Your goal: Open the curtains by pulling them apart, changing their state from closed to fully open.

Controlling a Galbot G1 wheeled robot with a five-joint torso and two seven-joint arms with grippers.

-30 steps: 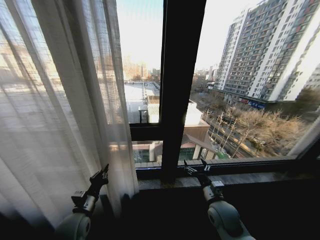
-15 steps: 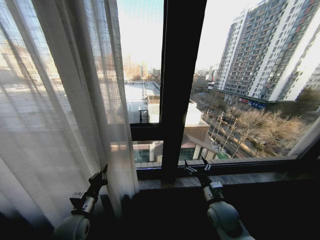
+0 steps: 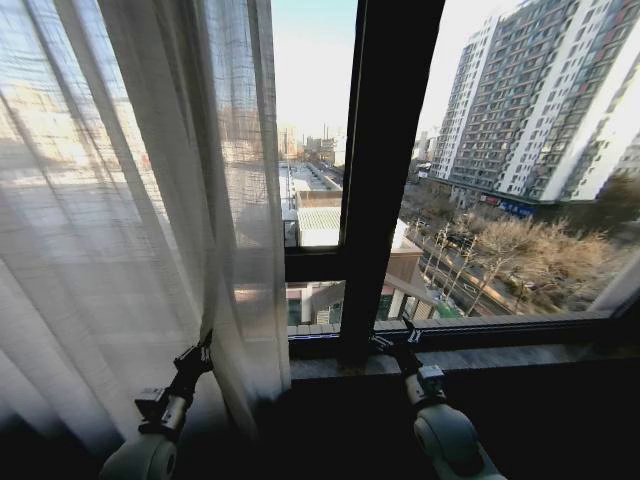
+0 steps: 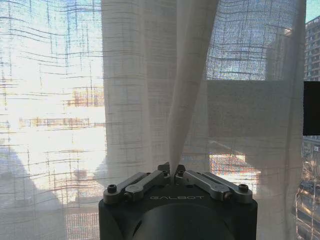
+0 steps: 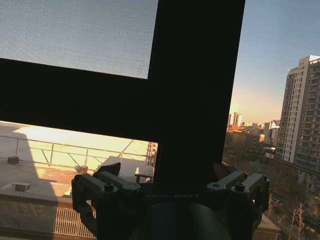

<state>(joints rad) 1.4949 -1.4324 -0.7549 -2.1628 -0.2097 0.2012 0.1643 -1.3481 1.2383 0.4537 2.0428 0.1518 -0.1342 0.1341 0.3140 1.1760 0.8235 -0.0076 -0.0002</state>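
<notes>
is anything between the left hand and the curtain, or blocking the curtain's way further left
Nothing visible. The left hand is shut on a fold of the curtain, with nothing between them. To the robot's left of the grip there is just more hanging curtain. The right hand sits open by the window frame.

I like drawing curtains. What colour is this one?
The curtain is see-through white with fine woven lines, best seen in the left wrist view.

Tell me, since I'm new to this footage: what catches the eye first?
The sheer white curtain fills the left of the head view, its edge fold pinched in the left gripper low down. To its right stands a dark window frame, with the right gripper open near the sill. A tall apartment block rises outside on the right.
</notes>
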